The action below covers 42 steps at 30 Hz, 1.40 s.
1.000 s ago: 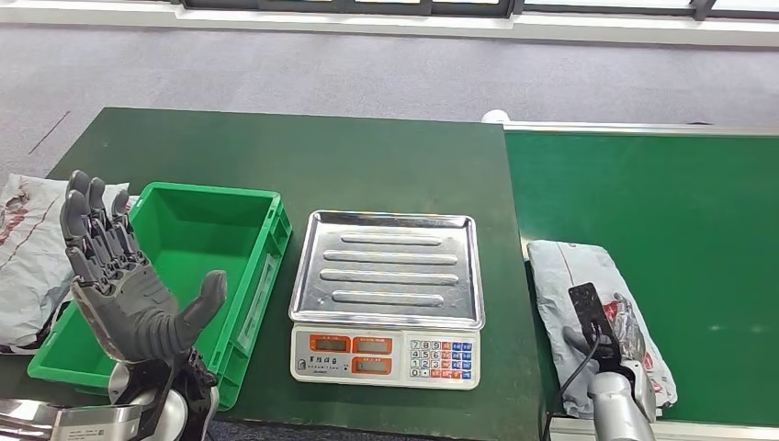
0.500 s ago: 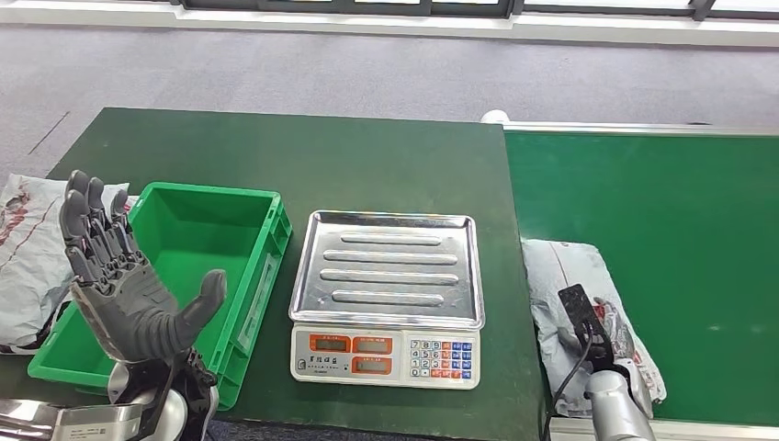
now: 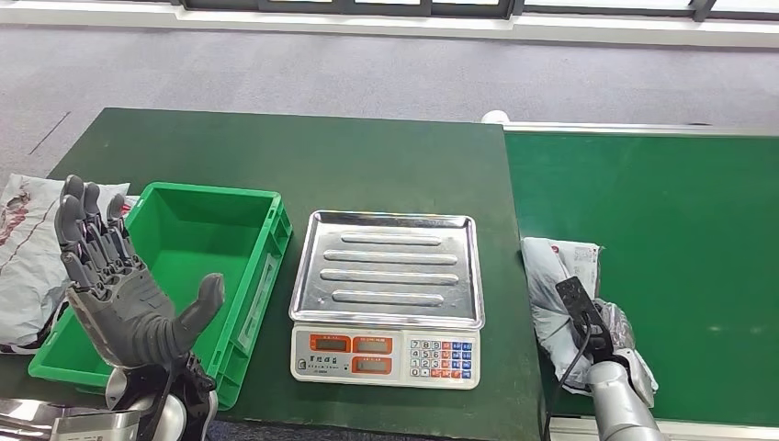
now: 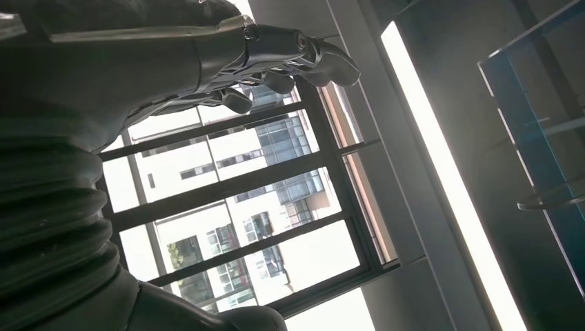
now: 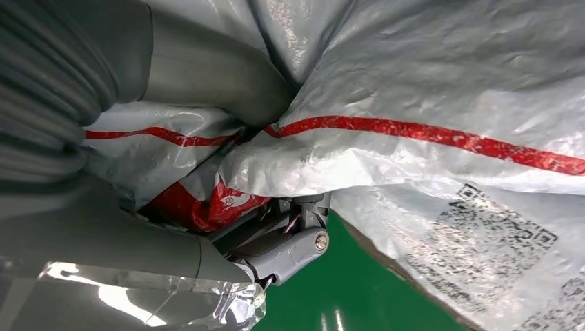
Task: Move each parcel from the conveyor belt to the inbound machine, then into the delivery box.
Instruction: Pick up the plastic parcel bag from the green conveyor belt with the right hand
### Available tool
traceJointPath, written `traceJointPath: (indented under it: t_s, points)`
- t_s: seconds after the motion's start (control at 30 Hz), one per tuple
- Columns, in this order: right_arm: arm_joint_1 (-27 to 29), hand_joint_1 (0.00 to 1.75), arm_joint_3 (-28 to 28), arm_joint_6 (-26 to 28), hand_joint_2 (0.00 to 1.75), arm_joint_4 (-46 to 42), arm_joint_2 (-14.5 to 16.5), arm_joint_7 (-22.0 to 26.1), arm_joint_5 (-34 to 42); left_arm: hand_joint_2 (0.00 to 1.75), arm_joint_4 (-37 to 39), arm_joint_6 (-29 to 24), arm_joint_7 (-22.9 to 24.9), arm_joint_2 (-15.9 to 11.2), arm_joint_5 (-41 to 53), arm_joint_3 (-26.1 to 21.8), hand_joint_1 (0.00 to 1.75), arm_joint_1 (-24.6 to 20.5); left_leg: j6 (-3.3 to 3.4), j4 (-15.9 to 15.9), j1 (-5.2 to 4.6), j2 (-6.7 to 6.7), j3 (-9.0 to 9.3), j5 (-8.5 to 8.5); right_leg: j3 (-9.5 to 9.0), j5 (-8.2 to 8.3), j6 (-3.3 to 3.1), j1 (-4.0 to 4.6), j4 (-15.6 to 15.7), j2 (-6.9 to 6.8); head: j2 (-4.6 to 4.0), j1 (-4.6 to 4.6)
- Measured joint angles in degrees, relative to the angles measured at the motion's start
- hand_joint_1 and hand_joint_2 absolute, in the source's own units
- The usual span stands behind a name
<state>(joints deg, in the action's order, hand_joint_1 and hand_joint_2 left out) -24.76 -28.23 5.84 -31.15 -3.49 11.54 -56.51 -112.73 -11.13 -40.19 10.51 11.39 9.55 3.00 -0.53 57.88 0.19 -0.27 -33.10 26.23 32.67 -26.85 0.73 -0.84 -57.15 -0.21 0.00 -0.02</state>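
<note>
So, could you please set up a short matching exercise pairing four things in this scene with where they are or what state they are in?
Things:
1. green crate
2. scale
3. grey parcel
4. left hand

Places or states:
A. gripped by the right hand on the belt
B. raised, fingers spread, holding nothing
C. between crate and belt, tray bare
D. at the table's left, nothing inside

Pairs: 1-D, 2-C, 3-A, 4-B

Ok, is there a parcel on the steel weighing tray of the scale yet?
No, the ribbed steel weighing tray is bare; the grey plastic parcel lies on the conveyor.
</note>
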Motion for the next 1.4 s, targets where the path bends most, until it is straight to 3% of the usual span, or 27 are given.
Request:
traceJointPath:
  t_s: [0.3, 0.43, 0.53, 0.73, 0.93, 1.13, 1.4]
  points:
    - [-0.3, 1.75, 0.3, 0.5, 1.75, 0.3, 0.0, -0.3, 0.0, 1.75, -0.2, 0.0, 0.0, 0.2, 0.2, -0.1, 0.0, 0.1, 0.0, 0.0, 0.0, -0.02, -0.02, 0.0, 0.0, 0.0, 0.0, 0.0, 0.0, -0.03, 0.0, 0.0]
    - [0.6, 1.75, 0.7, 5.3, 1.75, -2.2, 0.5, 0.5, 0.4, 1.75, -0.9, -0.2, 0.0, 0.6, 0.6, -0.5, 0.0, 0.6, 0.0, 0.0, -0.01, -0.07, -0.06, 0.0, 0.0, 0.0, 0.0, -0.01, 0.0, -0.09, 0.0, 0.0]
    - [3.9, 1.75, 1.5, 9.1, 1.75, -12.9, 2.8, -0.7, -0.8, 1.75, -1.9, -0.3, 0.0, 1.0, 1.0, -0.9, 0.0, 1.4, 0.0, 0.0, 0.0, -0.09, -0.11, 0.0, 0.05, -0.01, -0.01, 0.0, 0.0, -0.12, 0.0, 0.01]
    - [11.3, 1.75, 6.0, 10.4, 1.75, -39.5, 8.4, -4.8, -6.6, 1.75, -2.8, 0.6, 0.0, 1.7, 1.4, -1.6, 0.0, 1.7, -0.02, 0.0, 0.02, -0.08, -0.14, 0.01, 0.14, -0.06, -0.06, 0.03, 0.0, -0.13, 0.0, 0.0]
    - [12.4, 1.75, 6.9, 10.8, 1.75, -43.0, 9.1, -4.9, -7.3, 1.75, -2.8, 0.7, 0.0, 1.8, 1.4, -1.7, 0.0, 1.7, -0.02, 0.0, 0.03, -0.09, -0.15, 0.01, 0.14, -0.06, -0.07, 0.03, 0.0, -0.14, 0.0, 0.0]
    - [17.0, 1.75, 9.9, 11.7, 1.75, -57.9, 12.0, -5.2, -8.3, 1.75, -2.8, 0.7, 0.0, 1.9, 1.4, -2.2, 0.0, 1.7, -0.01, 0.0, -0.01, -0.05, -0.14, 0.01, 0.12, -0.04, -0.05, -0.01, 0.0, -0.1, 0.0, 0.0]
    - [18.4, 1.75, 10.7, 14.5, 1.75, -60.9, 12.6, -4.1, -8.8, 1.75, -2.8, 0.7, 0.0, 1.9, 1.4, -2.3, 0.0, 1.6, -0.01, 0.0, -0.01, -0.05, -0.14, 0.01, 0.14, -0.05, -0.06, 0.0, 0.0, -0.1, 0.0, 0.0]
